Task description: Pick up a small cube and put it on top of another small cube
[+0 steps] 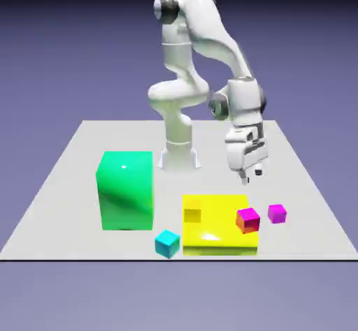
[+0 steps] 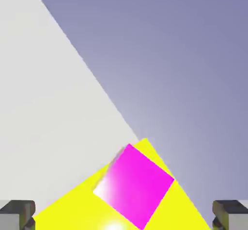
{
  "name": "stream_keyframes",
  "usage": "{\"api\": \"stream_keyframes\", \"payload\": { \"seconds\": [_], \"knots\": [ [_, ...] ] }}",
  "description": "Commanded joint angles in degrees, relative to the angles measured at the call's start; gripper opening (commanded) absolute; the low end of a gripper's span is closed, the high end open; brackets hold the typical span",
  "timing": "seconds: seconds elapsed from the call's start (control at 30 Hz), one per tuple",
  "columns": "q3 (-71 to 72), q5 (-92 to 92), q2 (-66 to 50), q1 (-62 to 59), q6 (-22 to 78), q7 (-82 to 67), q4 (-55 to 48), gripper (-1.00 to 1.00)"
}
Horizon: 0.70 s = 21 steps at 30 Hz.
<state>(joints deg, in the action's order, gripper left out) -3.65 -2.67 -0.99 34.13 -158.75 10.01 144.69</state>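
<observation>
A small plain magenta-purple cube (image 1: 277,214) rests on the table just off the right side of the yellow block (image 1: 218,233) in the exterior view. It does not show in the hand view. My gripper (image 1: 250,175) hangs open in the air above and behind it, holding nothing. In the hand view the grey fingertips (image 2: 17,214) stand wide apart at the bottom corners, around my gripper (image 2: 123,218). Between them, farther off, a magenta cube (image 2: 133,185) sits on the yellow block (image 2: 68,209).
That slightly larger magenta cube with an orange-red face (image 1: 247,219) sits at the yellow block's right corner. A small yellow cube (image 1: 192,214) lies on the block's left part. A tall green block (image 1: 126,190) stands to the exterior view's left, and a cyan cube (image 1: 167,243) near the table's front edge.
</observation>
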Motion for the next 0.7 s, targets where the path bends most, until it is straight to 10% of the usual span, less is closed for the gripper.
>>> {"api": "stream_keyframes", "payload": {
  "seconds": [0.0, 0.47, 0.5, 0.67],
  "knots": [
    [-0.23, -0.16, -2.08, 1.93, 0.94, -2.00, -1.01, 0.00],
    [-1.26, -0.88, -26.84, 15.16, -1.50, -15.77, -9.62, 0.00],
    [-1.26, -0.88, -26.84, 15.16, -1.50, -15.77, -9.62, -1.00],
    [-1.65, -1.20, -18.54, 15.77, 5.43, -15.68, -8.25, -1.00]
  ]
}}
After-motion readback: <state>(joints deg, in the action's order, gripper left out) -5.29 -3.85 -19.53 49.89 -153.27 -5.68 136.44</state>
